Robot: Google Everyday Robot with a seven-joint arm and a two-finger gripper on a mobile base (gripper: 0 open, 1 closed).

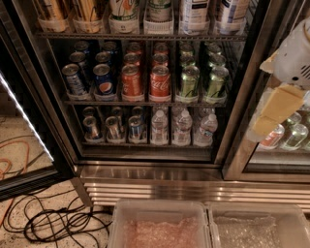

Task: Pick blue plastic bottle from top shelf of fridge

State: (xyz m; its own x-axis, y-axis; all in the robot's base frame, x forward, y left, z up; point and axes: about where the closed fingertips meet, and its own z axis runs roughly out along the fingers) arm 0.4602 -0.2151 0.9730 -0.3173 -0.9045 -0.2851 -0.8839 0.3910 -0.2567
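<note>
Work barely begun: the tall blue plastic bottle with a white-and-blue label [231, 13] stands untouched at the right end of the glass-door fridge's [160, 186] dark wire top shelf [140, 36]. The white-and-tan gripper [273, 114] hangs well apart, upper right, open and empty.

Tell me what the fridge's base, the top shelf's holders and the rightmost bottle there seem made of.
The fridge base looks like brushed stainless steel: ribbed, with soft glints. The holders on the top shelf seem pale translucent plastic. The blue plastic bottle looks like thin plastic under a glossy label, though only its lower part shows. The gripper hangs at the right edge.
</note>
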